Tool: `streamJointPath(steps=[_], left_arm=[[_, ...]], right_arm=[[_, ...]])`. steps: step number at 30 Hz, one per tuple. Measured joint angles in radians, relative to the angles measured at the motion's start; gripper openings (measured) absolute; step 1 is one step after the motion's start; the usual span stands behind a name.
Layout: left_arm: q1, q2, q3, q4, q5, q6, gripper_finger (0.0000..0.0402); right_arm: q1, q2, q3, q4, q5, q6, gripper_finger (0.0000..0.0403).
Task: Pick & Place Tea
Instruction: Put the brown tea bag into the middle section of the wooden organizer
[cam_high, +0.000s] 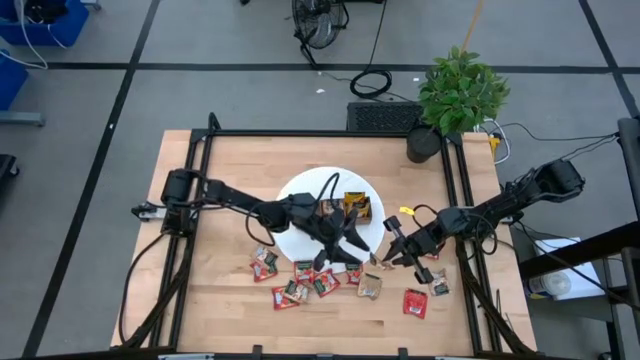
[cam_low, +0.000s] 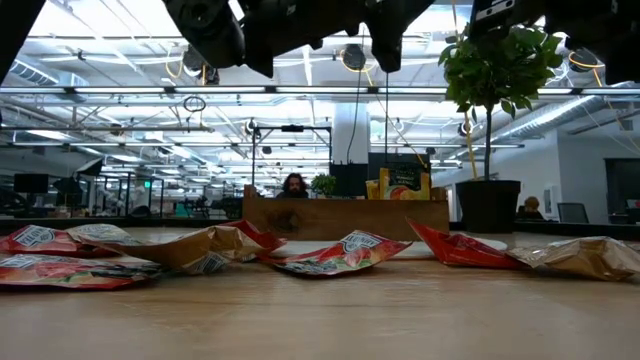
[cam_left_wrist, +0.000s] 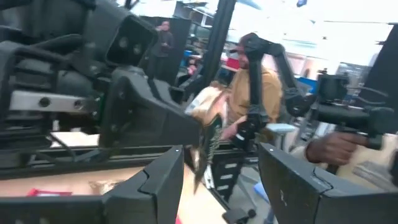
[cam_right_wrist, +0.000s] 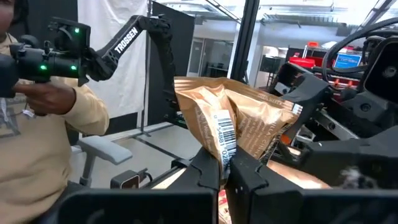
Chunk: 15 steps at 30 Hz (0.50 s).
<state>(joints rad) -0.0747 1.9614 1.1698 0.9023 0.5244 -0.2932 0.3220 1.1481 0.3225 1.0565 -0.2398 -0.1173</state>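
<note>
Red and tan tea sachets (cam_high: 322, 282) lie flat and scattered on the near part of the wooden table; the low view shows them (cam_low: 340, 252) in a row. A wooden tray (cam_high: 358, 207) with sachets sits on a white plate (cam_high: 300, 195). My right gripper (cam_high: 385, 257) hangs over the table right of the plate, shut on a tan sachet (cam_right_wrist: 239, 118). My left gripper (cam_left_wrist: 217, 180) is open. It reaches from the left across the plate and faces that sachet (cam_left_wrist: 208, 121), with a finger on either side farther back. My right gripper pinches the tan sachet between its two fingers at one edge, by the barcode (cam_right_wrist: 225, 146). The sachet stands up past the fingertips (cam_right_wrist: 208, 168), lifted clear of the table and crumpled. I cannot tell whether its far edge (cam_right_wrist: 292, 109) touches my left gripper.
A potted plant (cam_high: 455, 95) stands at the table's far right corner. Black frame rails (cam_high: 200, 200) run along both sides. A person holding control handles (cam_right_wrist: 56, 62) shows in the room beyond the table. Bare wood lies at the near left (cam_high: 210, 310).
</note>
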Motion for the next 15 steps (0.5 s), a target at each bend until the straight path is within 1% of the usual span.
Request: streamJointPath(steps=[3,8,15], left_arm=[[-0.006,0.0,0.0,-0.004,-0.051,0.015,0.0207],[-0.005,0.0,0.0,-0.007,-0.105,0.018,0.0207],[-0.006,0.0,0.0,-0.008,-0.134,0.022,0.0207]], right_arm=[[-0.001,0.0,0.0,0.007,0.001,0.0,0.0],[-0.001,0.0,0.0,0.008,0.001,0.0,0.0],[-0.011,0.0,0.0,0.008,0.002,-0.008,0.0]])
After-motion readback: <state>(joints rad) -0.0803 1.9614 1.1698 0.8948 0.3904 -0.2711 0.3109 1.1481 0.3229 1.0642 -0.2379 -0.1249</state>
